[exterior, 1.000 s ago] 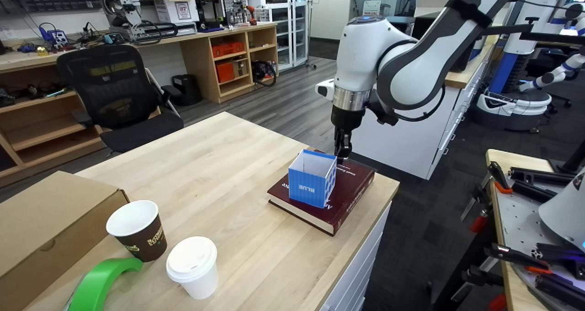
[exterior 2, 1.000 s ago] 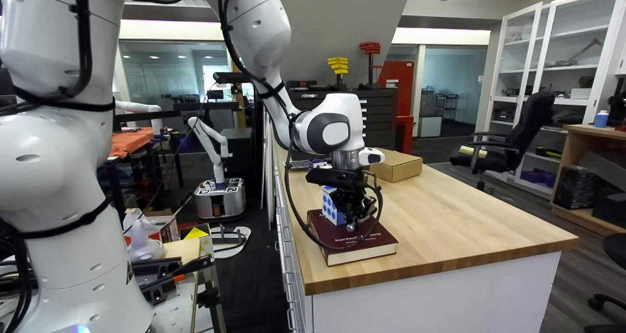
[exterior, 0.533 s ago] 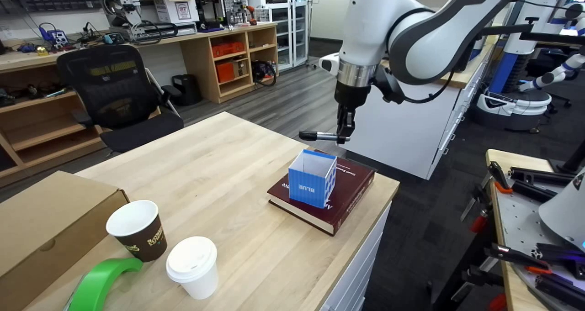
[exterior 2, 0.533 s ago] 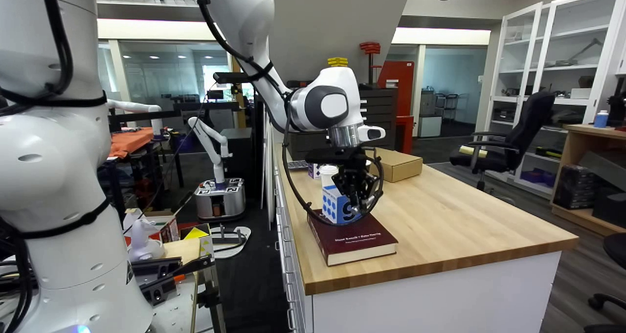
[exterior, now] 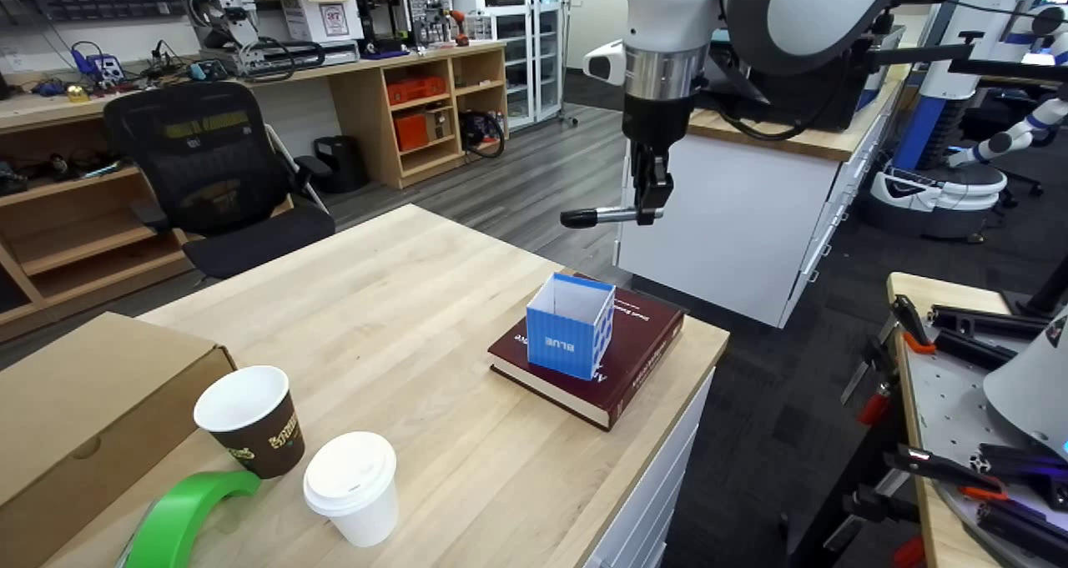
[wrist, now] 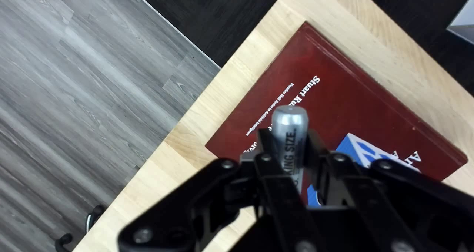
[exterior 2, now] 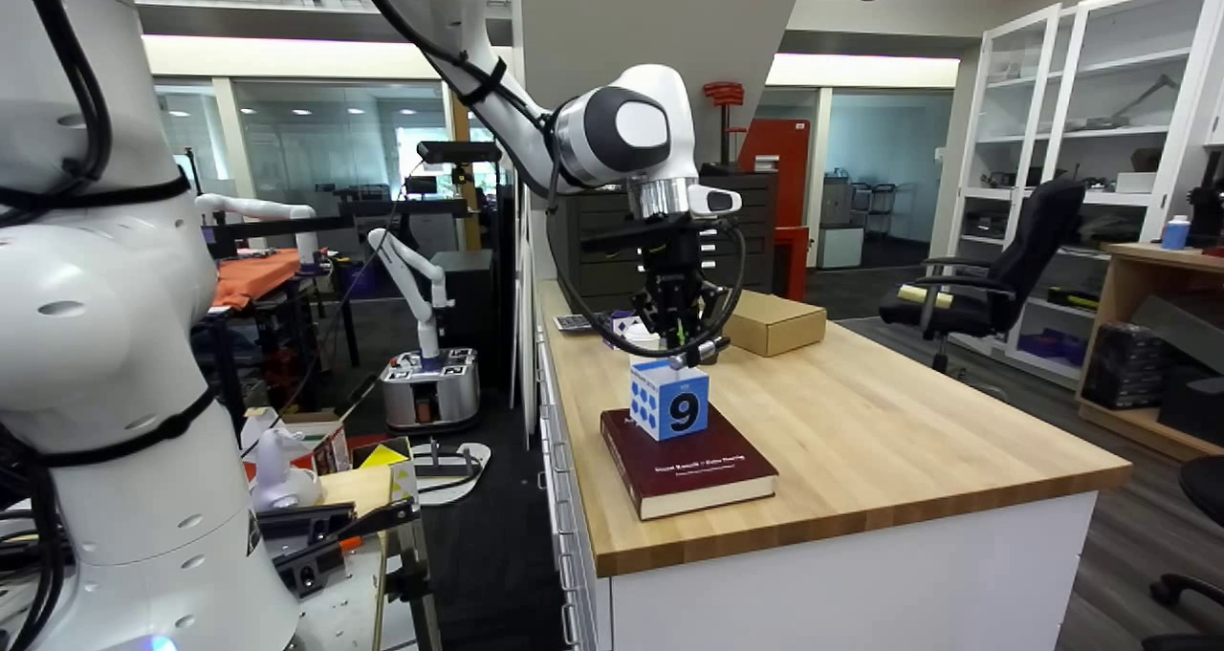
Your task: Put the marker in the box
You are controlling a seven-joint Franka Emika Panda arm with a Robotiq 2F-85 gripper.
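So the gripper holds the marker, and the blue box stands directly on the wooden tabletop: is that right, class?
Not quite: the blue box stands on the dark red book, as both exterior views show. The gripper does hold the marker.

The marker point(exterior: 613, 215) is silver-black, the box point(exterior: 563, 339) blue.

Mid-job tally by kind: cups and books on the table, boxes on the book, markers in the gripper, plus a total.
Cups: 2 (brown cup, white cup)
Book: 1
Box: 1
Marker: 1, in the gripper
Total: 5
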